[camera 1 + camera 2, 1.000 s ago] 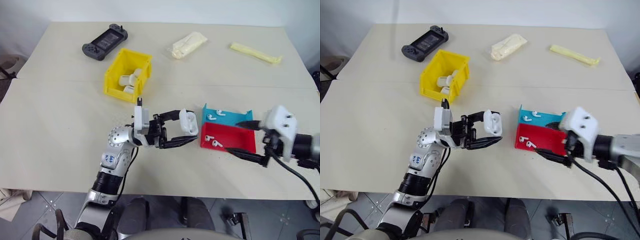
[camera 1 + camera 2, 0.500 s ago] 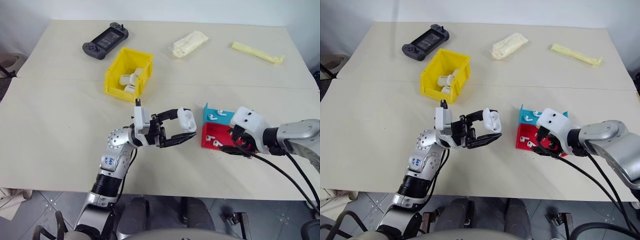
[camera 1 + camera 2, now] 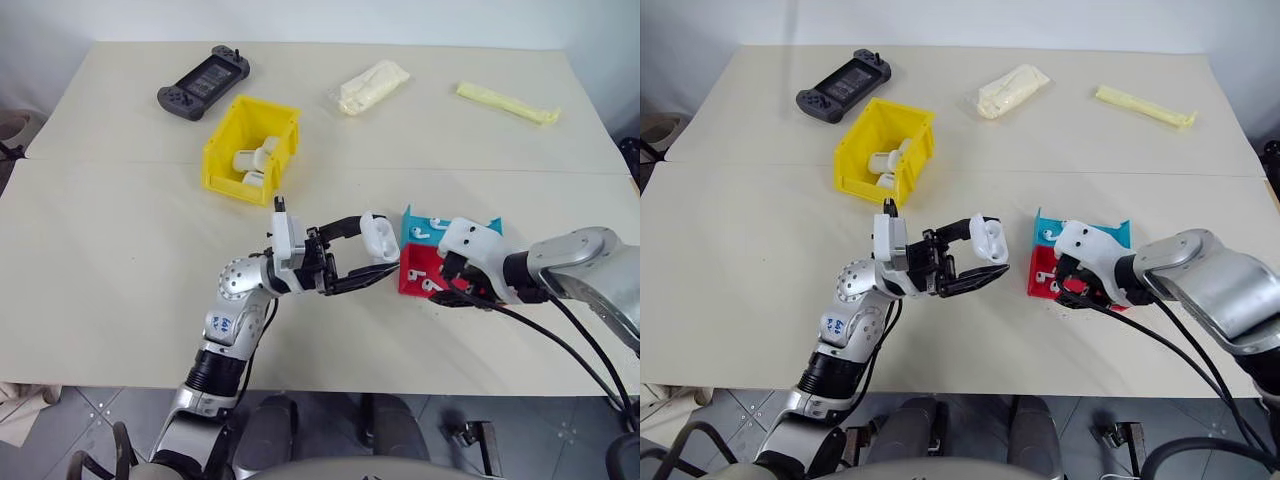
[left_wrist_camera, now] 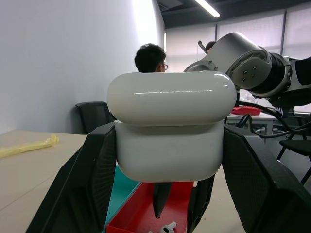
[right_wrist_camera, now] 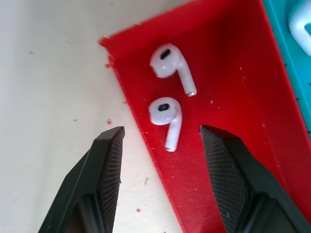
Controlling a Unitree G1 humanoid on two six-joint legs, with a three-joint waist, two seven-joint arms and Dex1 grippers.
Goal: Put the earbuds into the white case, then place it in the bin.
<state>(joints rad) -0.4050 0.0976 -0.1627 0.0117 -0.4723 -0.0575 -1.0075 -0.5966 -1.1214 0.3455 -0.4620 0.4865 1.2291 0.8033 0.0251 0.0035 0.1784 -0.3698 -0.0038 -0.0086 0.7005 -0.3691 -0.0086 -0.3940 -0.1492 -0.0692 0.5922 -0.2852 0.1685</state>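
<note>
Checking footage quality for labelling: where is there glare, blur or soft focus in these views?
Left wrist view: a bright glare band runs across the white case, and the room behind it is soft. Right wrist view: the earbuds in the red tray are sharp. Head views: even light, faint shadows on the table.

L gripper (image 3: 378, 262) holding white case (image 3: 378, 238), R gripper (image 3: 447, 293) over red tray (image 3: 412, 276)

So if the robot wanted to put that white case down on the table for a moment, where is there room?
Bare table spreads wide to the robot's left, below the yellow bin, and between the cream packet and the trays. It is crowded around the red tray and blue tray, where both grippers meet.
</note>
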